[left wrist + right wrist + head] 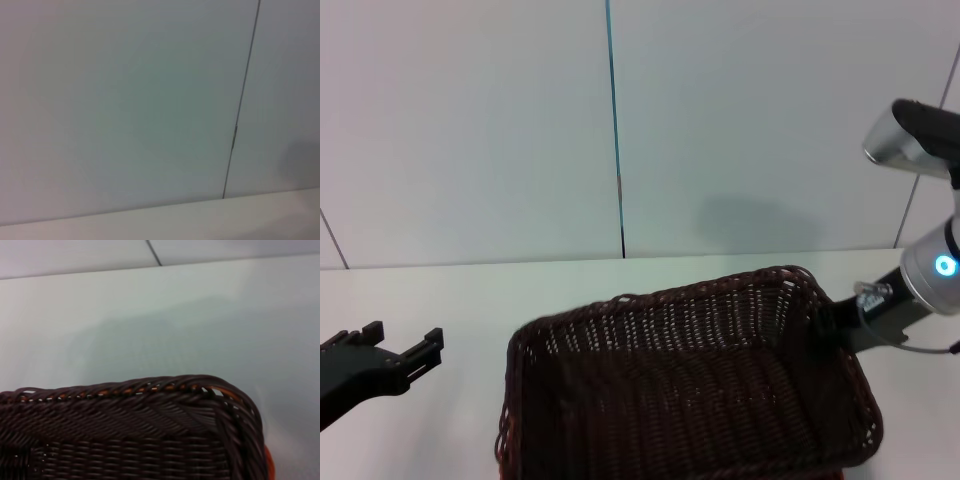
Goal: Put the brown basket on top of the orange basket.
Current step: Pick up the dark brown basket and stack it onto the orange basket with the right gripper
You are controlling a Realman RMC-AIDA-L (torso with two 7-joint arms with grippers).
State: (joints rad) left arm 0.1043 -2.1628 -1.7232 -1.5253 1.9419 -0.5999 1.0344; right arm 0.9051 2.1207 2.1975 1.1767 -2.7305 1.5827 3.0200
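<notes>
My right pincer (828, 322) is at the far right rim of the brown basket (690, 390), though whether it is clenched can't be told; the basket sits tilted at the near middle of the desk (420, 300). The brown basket is empty. The orange basket (269, 462) shows only as slivers under the brown one's rim. My left pincer (425, 350) hovers released, well apart to the left.

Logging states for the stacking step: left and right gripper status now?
Left gripper: open, empty, off to the left of the brown basket.
Right gripper: at the brown basket's right rim; whether shut cannot be told.
</notes>
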